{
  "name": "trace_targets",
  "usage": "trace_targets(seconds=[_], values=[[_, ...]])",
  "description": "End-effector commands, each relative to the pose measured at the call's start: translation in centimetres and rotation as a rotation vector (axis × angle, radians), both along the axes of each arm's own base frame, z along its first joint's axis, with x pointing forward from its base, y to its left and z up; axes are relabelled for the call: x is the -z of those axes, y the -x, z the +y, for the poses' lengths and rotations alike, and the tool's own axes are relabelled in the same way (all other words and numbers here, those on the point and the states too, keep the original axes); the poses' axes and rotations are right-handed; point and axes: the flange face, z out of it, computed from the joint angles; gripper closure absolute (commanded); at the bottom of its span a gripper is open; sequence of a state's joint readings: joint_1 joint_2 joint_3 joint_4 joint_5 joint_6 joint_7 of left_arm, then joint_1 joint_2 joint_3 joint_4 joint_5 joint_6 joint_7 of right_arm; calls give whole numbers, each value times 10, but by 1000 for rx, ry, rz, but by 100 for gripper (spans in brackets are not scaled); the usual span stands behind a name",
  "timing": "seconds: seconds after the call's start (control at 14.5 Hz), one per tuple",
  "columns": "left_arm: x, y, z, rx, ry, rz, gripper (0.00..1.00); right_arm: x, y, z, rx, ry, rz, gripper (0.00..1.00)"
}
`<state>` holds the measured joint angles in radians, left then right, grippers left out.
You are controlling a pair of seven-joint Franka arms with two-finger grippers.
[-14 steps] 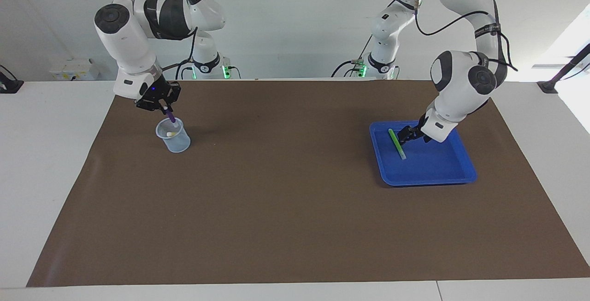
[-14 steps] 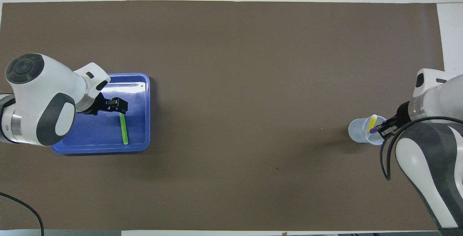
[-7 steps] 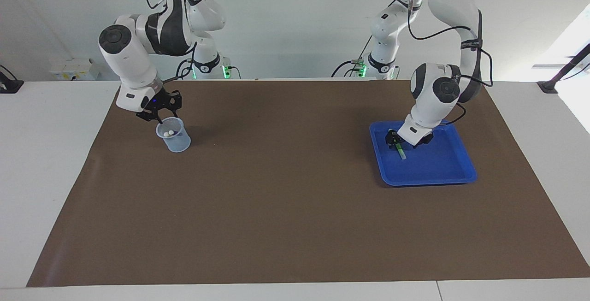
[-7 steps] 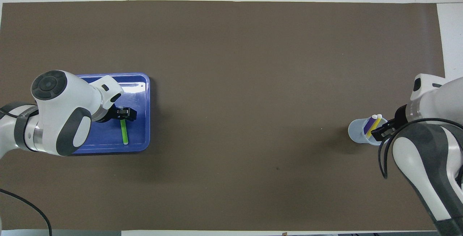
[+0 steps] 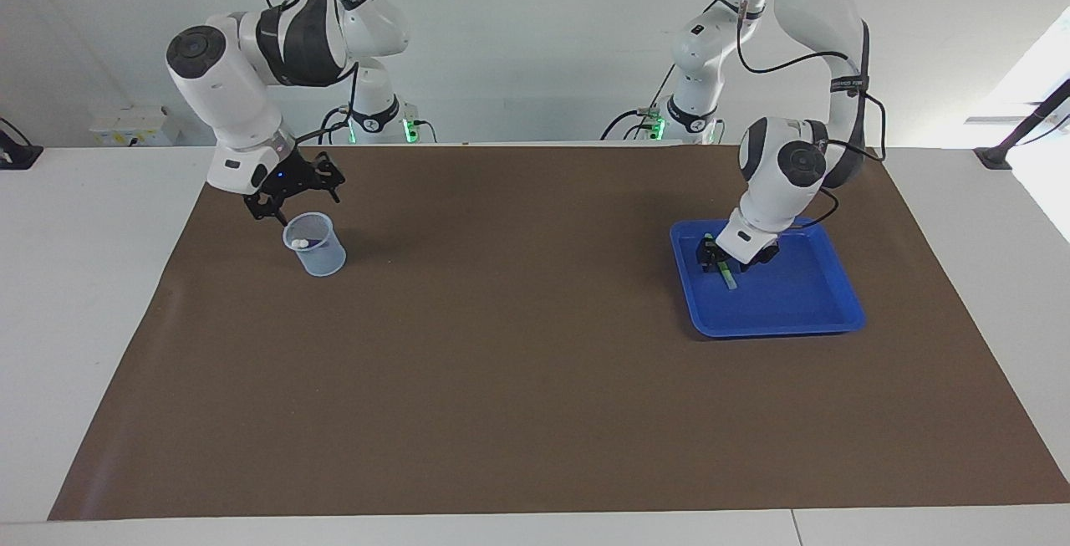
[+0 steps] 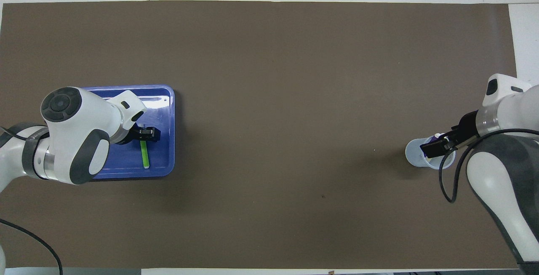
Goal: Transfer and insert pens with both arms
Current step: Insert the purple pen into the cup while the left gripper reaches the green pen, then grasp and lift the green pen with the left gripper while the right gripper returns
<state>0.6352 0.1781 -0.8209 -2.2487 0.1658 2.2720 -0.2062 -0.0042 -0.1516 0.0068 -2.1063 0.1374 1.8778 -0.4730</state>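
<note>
Letting go was the big change. My right arm, which a second ago held the purple pen slanted into the cup, has let it go, and my right gripper [image 5: 292,195] now hangs spread and empty just above the cup [image 5: 322,260] at that arm's end of the brown mat [image 5: 535,379].

My left arm has swung in and dropped lower over the blue tray [image 5: 794,324] at its own end of the mat. My left gripper [image 5: 715,258] now sits down on the end of the green pen [image 5: 730,278] that lies farther from the robots. A second ago it was only beside that pen. It has not clamped on yet.

The purple pen [image 5: 311,240] now stands inside the cup beside the yellow pen [image 5: 299,243], with only their pale ends showing at the rim. The green pen lies flat in the tray, not lifted.

I judge two of the three pens done. The last one needs a firm pinch, a lift and a carry toward my right arm for the handover.
</note>
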Motion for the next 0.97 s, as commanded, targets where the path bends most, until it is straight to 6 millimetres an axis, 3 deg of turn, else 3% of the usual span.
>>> trace_targets(seconds=[0.0,0.21,0.41,0.9], values=[[5,2,-1,-6,-10,-17,35,-15,-2,27,151,-157,26,0],[5,1,0,-9,-10,-18,46,-23,-1,63,356,-358,100,0],[5,1,0,-10,-10,-18,57,-27,2,93,510,-448,187,0],[4,0,5,-15,-13,-20,100,-31,4,104,575,-556,241,0]])
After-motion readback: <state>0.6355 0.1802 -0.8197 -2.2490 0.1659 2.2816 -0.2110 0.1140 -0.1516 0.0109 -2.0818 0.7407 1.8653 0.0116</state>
